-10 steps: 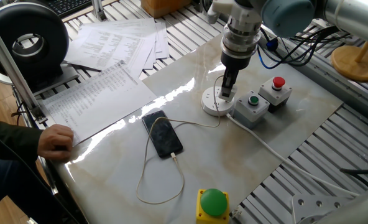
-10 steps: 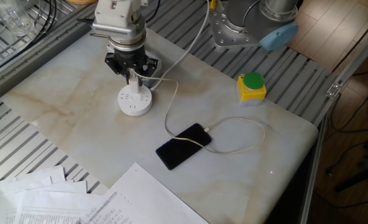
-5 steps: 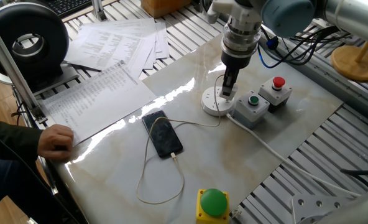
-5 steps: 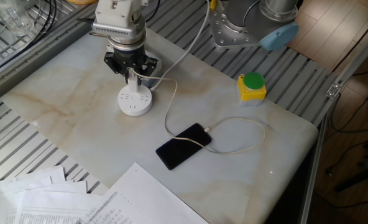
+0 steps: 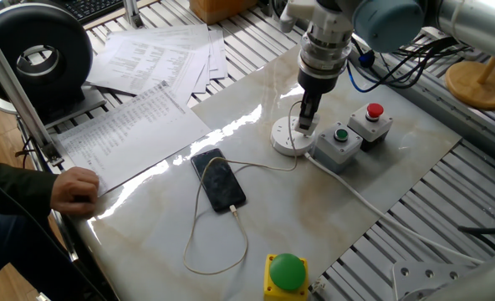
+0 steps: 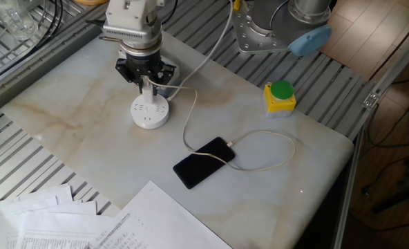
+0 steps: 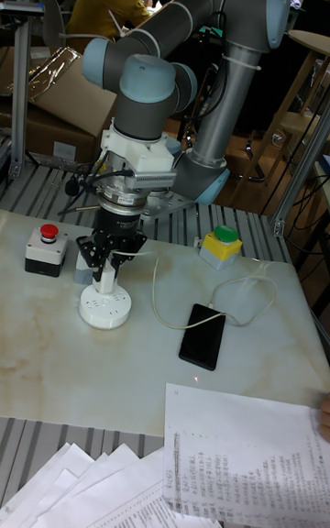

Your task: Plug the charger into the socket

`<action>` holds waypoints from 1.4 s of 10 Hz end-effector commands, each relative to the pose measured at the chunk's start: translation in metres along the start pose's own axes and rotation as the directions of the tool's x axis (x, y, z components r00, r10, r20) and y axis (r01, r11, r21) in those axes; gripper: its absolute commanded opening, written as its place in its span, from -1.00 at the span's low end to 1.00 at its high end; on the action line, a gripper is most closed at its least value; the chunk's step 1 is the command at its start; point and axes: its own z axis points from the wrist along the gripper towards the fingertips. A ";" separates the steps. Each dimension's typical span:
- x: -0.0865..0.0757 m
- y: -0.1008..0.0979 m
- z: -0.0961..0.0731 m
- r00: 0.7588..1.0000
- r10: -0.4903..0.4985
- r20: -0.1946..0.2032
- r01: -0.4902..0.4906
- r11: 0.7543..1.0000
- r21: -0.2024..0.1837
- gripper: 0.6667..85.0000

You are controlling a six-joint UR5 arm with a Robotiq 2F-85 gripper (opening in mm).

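Over the round white puck-shaped socket, toward the marble tabletop's far edge, the 2-finger gripper is clamped on the small white rectangular charger, held upright on the socket's top; seating not discernible. Risk, judged: prongs off the slots could tilt or skid the socket; the thin white cable could tug.

Bystanders on the marble table
A black smartphone lies mid-table; a yellow box with green button sits near, printed papers lie left.
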 end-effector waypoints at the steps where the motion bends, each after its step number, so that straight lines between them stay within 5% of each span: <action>1: 0.004 0.002 -0.012 1.000 0.002 -0.012 -0.002 1.000 -0.007 -0.99; 14: 0.002 0.001 -0.001 1.000 -0.005 0.006 0.005 1.000 -0.003 -0.99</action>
